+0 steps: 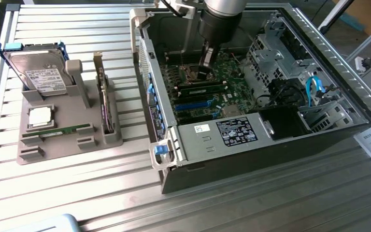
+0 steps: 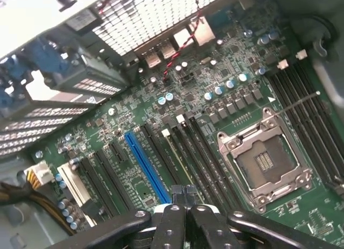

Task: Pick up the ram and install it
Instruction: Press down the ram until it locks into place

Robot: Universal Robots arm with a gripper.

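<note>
One ram (image 1: 202, 89), a long green stick, stands seated in a memory slot of the motherboard (image 1: 231, 72) inside the open computer case. In the wrist view this ram (image 2: 173, 152) runs edge-on beside the empty processor socket (image 2: 263, 163). My gripper (image 1: 206, 65) reaches down into the case above the socket area. Its black fingertips are pressed together with nothing between them, and the gripper (image 2: 184, 194) sits over the near end of the seated stick. Whether it touches the stick I cannot tell. Another green ram (image 1: 60, 130) lies flat in the grey holder (image 1: 56, 145) at the exterior view's left.
The holder also carries a hard drive (image 1: 40, 75), a square silver processor chip (image 1: 40, 115) and a dark expansion card (image 1: 104, 101) standing on edge. The case walls (image 1: 148, 72), drive cage (image 1: 282, 53), cables and power supply (image 1: 237, 131) hem in the board. A blue card slot (image 2: 145, 163) lies beside the memory slots.
</note>
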